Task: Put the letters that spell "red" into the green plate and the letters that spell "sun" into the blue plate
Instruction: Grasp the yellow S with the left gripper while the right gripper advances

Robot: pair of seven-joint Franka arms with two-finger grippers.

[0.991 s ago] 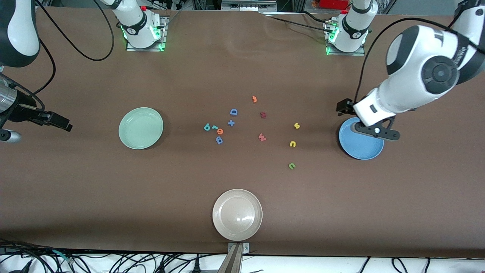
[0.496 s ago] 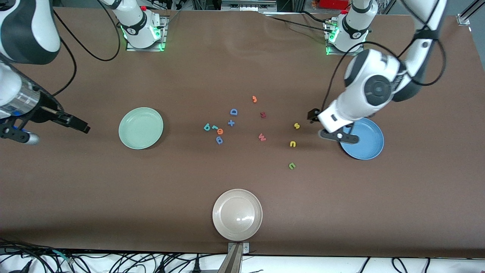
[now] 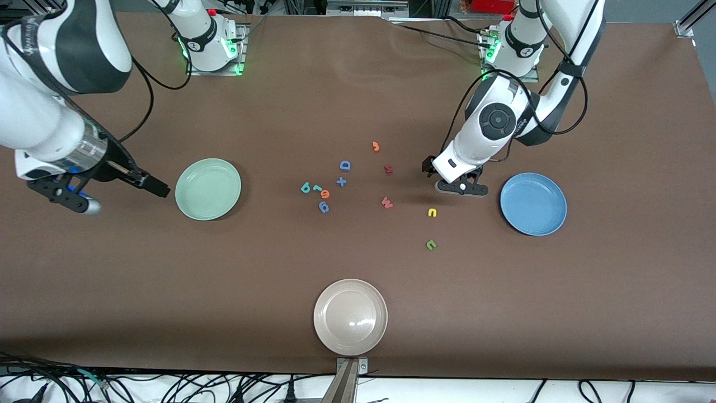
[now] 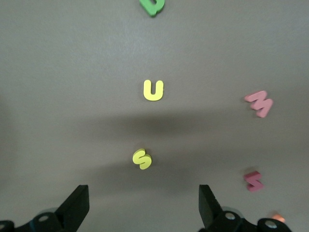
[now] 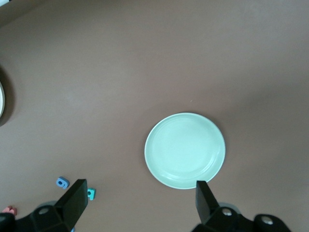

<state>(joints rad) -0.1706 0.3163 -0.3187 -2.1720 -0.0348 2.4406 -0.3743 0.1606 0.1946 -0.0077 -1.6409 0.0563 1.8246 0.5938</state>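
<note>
Brown cloth covers the table [image 3: 168,280], with small foam letters scattered around its middle. The green plate [image 3: 208,188] lies toward the right arm's end, the blue plate [image 3: 533,203] toward the left arm's end, and a beige plate [image 3: 350,317] sits nearest the front camera.

The teal d [image 3: 305,187], the small teal r [image 3: 317,187] and the orange e [image 3: 325,194] lie close together on the cloth between the green plate and the table's middle. A blue D [image 3: 345,165], a blue plus sign [image 3: 341,181] and another blue letter [image 3: 324,207] lie around them.

The yellow u [image 3: 432,212] and the green n [image 3: 430,244] lie on the cloth, the n nearer the front camera. The yellow s [image 4: 142,159] is hidden under the arm in the front view, but the left wrist view shows it on the cloth.

The left gripper [image 3: 447,182] hangs over the yellow s, fingers [image 4: 77,205] spread wide, holding nothing. The right gripper [image 3: 154,187] hangs just beside the green plate's rim, its fingers [image 5: 75,200] likewise spread and empty.

Two red letters [image 3: 387,202] and an orange hooked letter [image 3: 376,146] lie near the middle.
</note>
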